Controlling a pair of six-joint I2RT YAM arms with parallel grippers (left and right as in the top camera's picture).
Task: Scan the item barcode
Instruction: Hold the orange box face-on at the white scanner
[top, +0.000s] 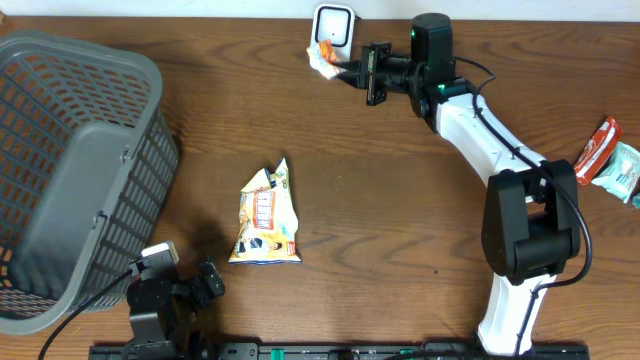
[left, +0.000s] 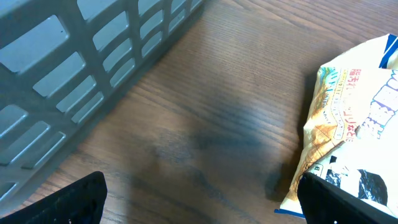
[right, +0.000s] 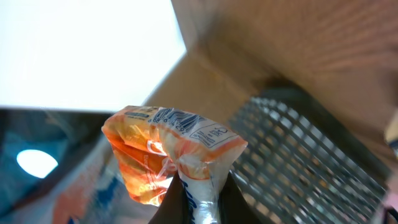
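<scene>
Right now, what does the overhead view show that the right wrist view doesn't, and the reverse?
Overhead only: the yellow snack bag mid-table and the spare packets at the right edge. Right wrist only: the black print on the orange packet along its top edge, close up. Both: the right gripper shut on that packet, and the grey basket.
</scene>
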